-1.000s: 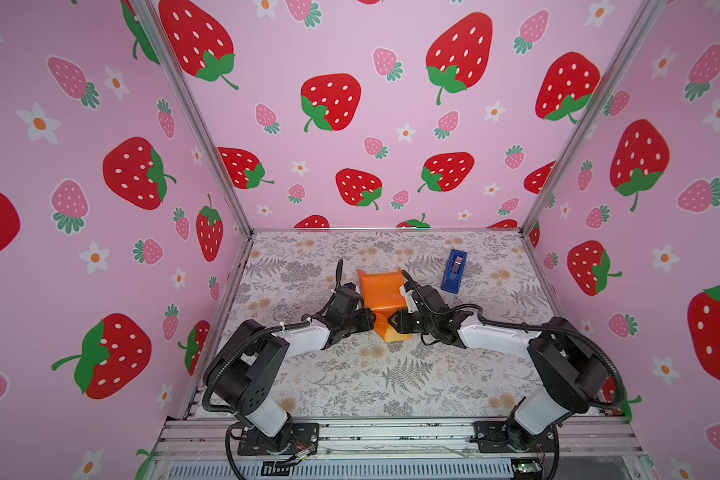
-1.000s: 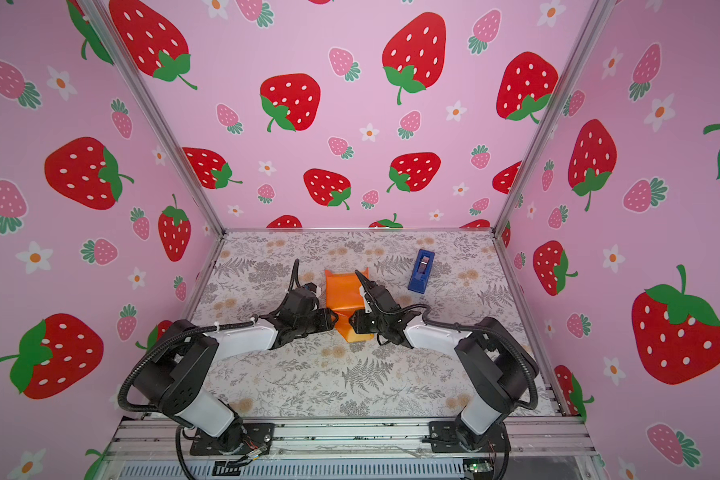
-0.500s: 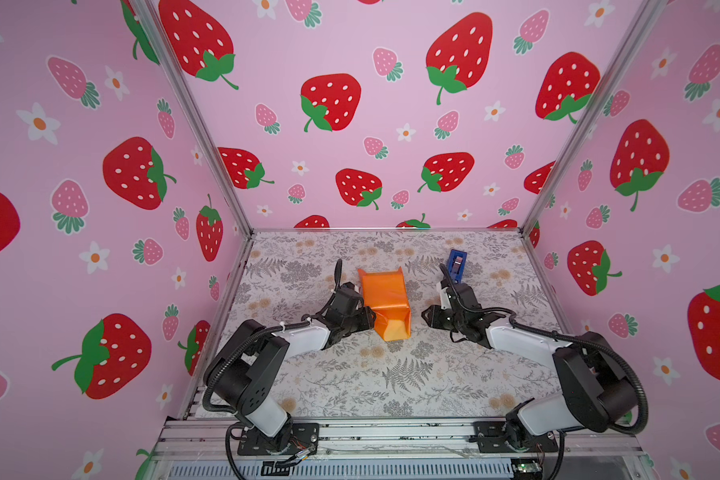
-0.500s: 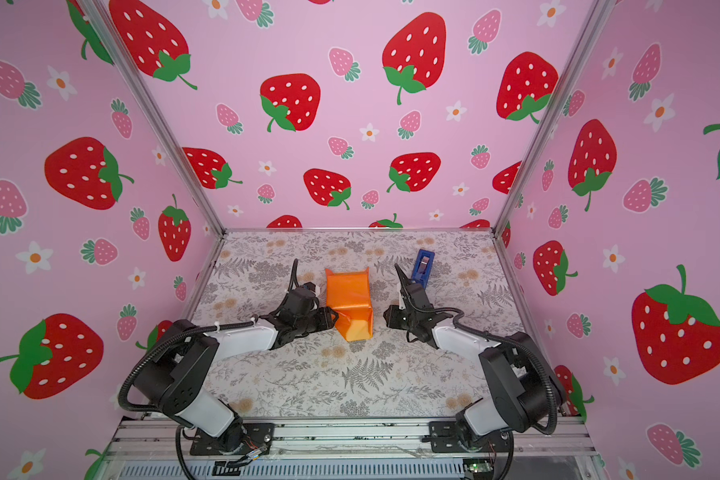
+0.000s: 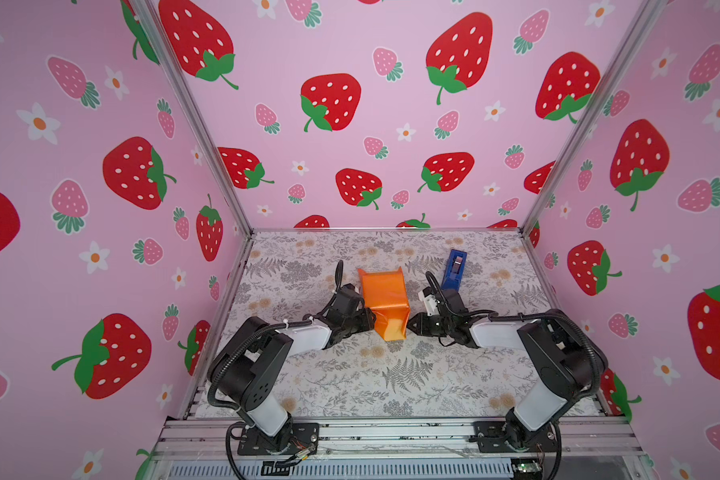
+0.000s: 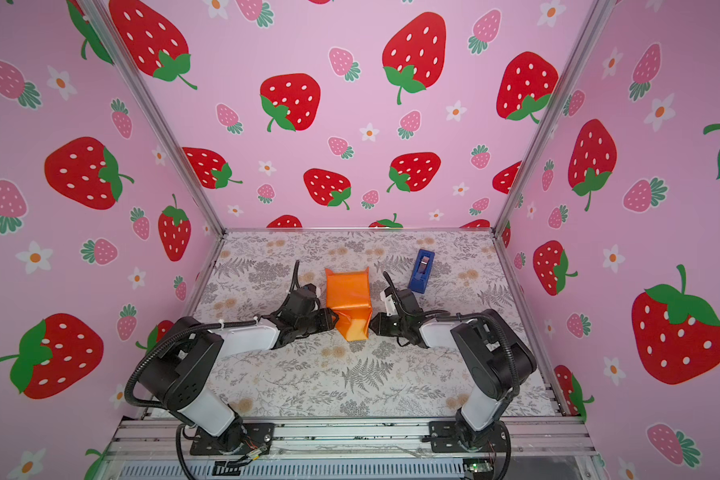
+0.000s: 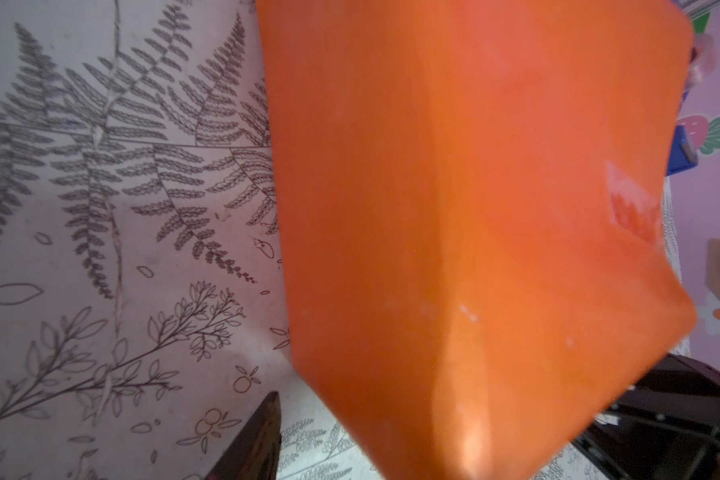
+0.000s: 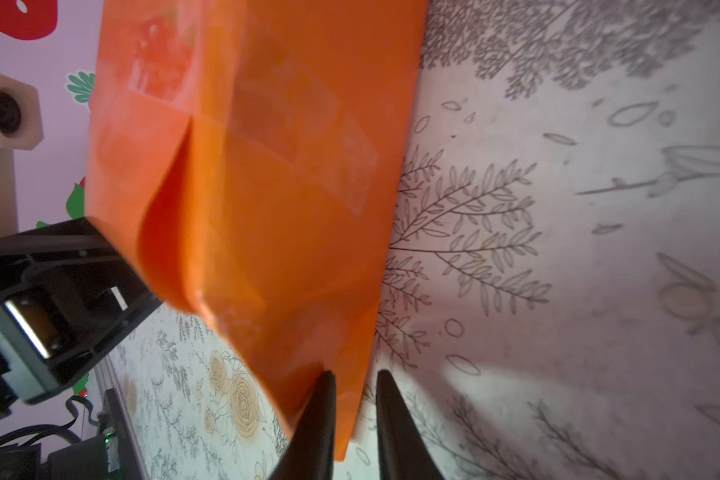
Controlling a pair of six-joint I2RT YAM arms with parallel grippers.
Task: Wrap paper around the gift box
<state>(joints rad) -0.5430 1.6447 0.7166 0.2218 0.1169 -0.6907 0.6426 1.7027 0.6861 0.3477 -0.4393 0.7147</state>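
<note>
- The right gripper (image 8: 352, 388) has its fingers narrowly apart, straddling the near right edge of the paper (image 5: 385, 297).
- The left gripper (image 5: 370, 322) sits against the paper's left side; whether it grips cannot be told.
- The paper, folded boxy, stands mid-table, hiding the gift box.
- A blue tape dispenser (image 5: 454, 269) lies far right.
- Fern-print table (image 5: 391, 374), strawberry walls (image 5: 350, 62).

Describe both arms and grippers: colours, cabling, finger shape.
Left arm and right arm: black joint housings, white link shells, black corrugated cable loops. Left gripper and right gripper are black; the right's fingers taper to dark points.
</note>
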